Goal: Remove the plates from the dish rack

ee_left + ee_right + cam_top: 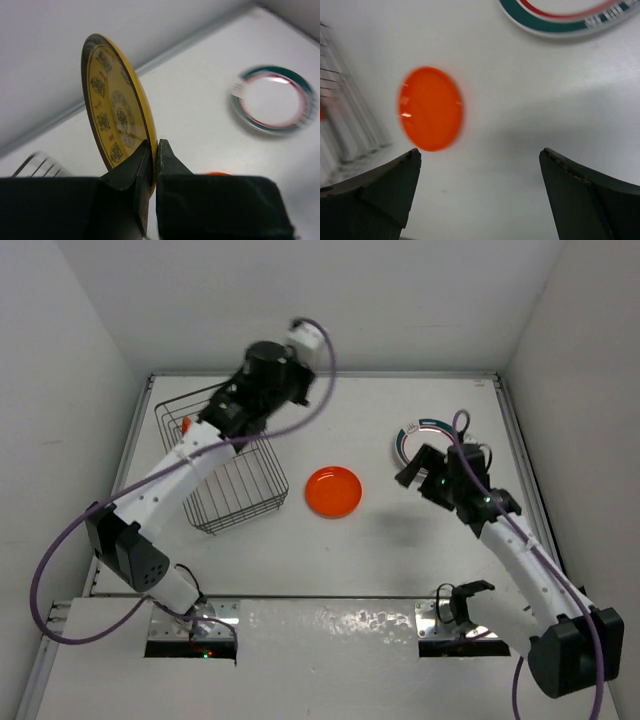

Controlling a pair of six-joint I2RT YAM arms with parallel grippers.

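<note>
On bench [380, 560], middle: orange plate [333, 490] lying flat, near rack [235, 490]. Right hand [479, 152] spread wide, holding nothing, just beside white plate [272, 100] (green-red rim) flat at far right. Farther left, over rack's far side: left hand [154, 146] clamped on rim of upright yellow plate [115, 115], patterned face.

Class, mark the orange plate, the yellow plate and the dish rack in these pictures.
orange plate [334, 491], top view, its centre.
yellow plate [114, 116], left wrist view, its patterned face.
dish rack [245, 490], top view, its near wire wall.
</note>
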